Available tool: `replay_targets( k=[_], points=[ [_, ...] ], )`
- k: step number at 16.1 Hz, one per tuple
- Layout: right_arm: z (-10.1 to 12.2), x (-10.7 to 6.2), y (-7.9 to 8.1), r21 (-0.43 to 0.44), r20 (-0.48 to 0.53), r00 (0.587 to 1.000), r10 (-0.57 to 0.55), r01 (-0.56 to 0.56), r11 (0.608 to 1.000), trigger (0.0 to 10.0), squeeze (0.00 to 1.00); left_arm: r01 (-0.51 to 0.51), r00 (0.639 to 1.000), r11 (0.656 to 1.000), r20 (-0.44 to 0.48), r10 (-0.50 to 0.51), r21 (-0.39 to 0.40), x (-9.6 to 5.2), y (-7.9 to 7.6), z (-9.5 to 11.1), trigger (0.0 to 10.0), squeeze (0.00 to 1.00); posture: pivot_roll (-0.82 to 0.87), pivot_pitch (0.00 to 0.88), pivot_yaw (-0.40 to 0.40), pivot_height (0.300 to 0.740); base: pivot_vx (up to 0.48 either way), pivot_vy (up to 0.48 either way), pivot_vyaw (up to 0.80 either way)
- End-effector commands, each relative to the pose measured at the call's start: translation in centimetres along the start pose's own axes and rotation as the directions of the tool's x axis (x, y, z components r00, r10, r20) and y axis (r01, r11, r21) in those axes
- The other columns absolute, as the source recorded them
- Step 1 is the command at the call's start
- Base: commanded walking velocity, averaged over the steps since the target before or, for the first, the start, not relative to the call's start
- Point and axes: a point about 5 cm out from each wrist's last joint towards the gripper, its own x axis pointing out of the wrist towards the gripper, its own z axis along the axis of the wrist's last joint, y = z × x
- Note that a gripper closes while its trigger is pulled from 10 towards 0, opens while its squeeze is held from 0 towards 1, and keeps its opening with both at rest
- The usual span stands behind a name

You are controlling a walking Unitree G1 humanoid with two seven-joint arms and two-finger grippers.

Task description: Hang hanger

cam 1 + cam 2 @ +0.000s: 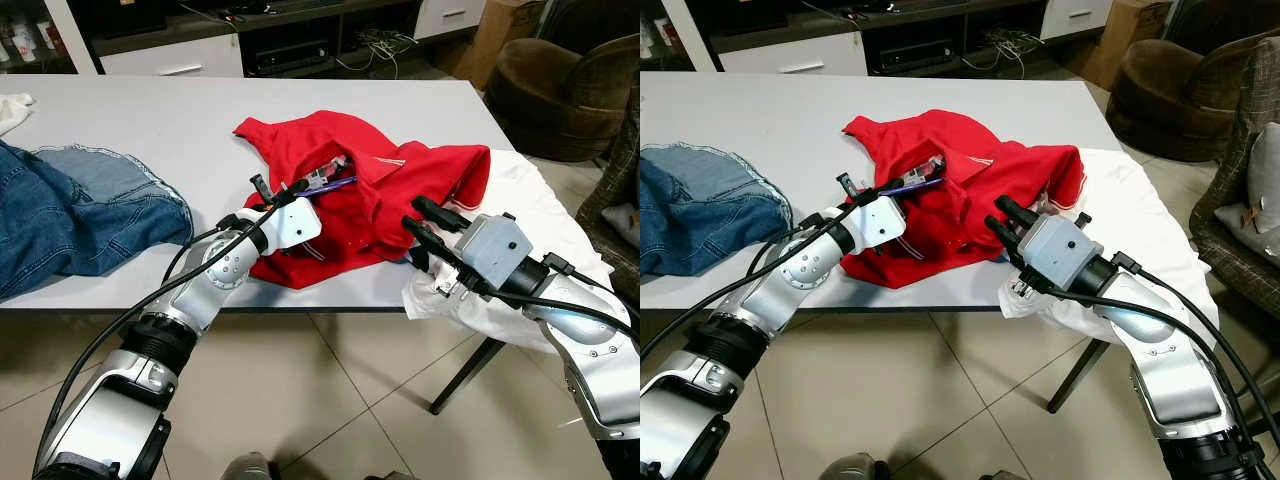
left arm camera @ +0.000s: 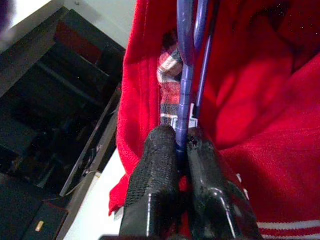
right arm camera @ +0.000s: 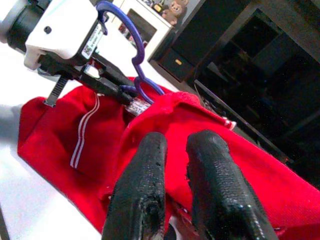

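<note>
A red polo shirt (image 1: 400,175) lies crumpled on the grey table (image 1: 150,110), near its front edge. A purple hanger (image 1: 335,182) sticks out of the shirt's collar opening. My left gripper (image 1: 300,186) is shut on one arm of the hanger, and the left wrist view shows both fingers (image 2: 155,165) pinching the purple arm (image 2: 187,75). My right gripper (image 1: 415,213) hovers at the shirt's right hem, open by a narrow gap with nothing held between its fingers (image 3: 145,175). The hanger's other arm goes into the shirt.
Blue jeans (image 1: 70,210) are spread on the table's left side. A white garment (image 1: 530,200) hangs over the front right corner, under my right arm. A brown armchair (image 1: 560,90) stands at the back right and a TV cabinet (image 1: 300,45) behind the table.
</note>
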Motion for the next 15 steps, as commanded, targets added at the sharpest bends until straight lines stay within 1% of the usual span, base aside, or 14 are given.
replay_targets(
  k=[1, 10, 11, 12, 13, 15],
  points=[
    [0.2, -0.1, -0.1, -0.011, 0.008, 1.0, -0.001, 0.001, 1.0, 10.0, 0.0, 0.004, 1.0, 1.0, 0.022, -0.004, 0.014, 0.2, 0.2, 0.4, 10.0, 0.06, 0.01, 0.007, 0.018, 0.74, 0.0, 0.0, 0.0],
    [0.2, -0.1, -0.1, -0.011, 0.008, 1.0, -0.001, 0.001, 1.0, 10.0, 0.0, 0.004, 1.0, 1.0, 0.022, -0.004, 0.014, 0.2, 0.2, 0.4, 10.0, 0.06, 0.01, 0.007, 0.018, 0.74, 0.0, 0.0, 0.0],
    [0.3, -0.1, -0.7, -0.068, -0.006, 1.0, -0.011, 0.011, 0.998, 10.0, 0.0, 0.014, 0.999, 1.0, 0.042, -0.015, 0.021, 0.1, 0.1, 0.4, 10.0, 0.06, 0.01, 0.007, 0.018, 0.74, 0.0, 0.0, 0.0],
    [0.5, 0.9, -0.2, -0.145, -0.006, 1.0, 0.004, -0.004, 0.989, 10.0, 0.0, 0.027, 0.999, 1.0, 0.033, -0.027, -0.003, -0.6, -1.0, -0.3, 10.0, 0.06, 0.03, 0.013, 0.01, 0.74, 0.0, 0.0, 0.0],
    [1.0, 1.5, 0.0, -0.175, 0.019, 1.0, -0.006, 0.009, 0.984, 10.0, 0.0, 0.035, 0.999, 0.999, 0.023, -0.035, -0.018, -0.8, -1.8, -0.5, 10.0, 0.07, 0.03, 0.013, 0.014, 0.74, 0.0, 0.0, 0.0],
    [1.6, 1.4, -1.2, -0.225, 0.032, 0.999, -0.04, 0.046, 0.973, 10.0, 0.0, 0.031, 0.999, 0.998, 0.015, -0.03, -0.05, -0.7, -2.3, -0.4, 10.0, 0.07, 0.03, 0.011, 0.015, 0.74, 0.0, 0.0, 0.0]
  ],
)
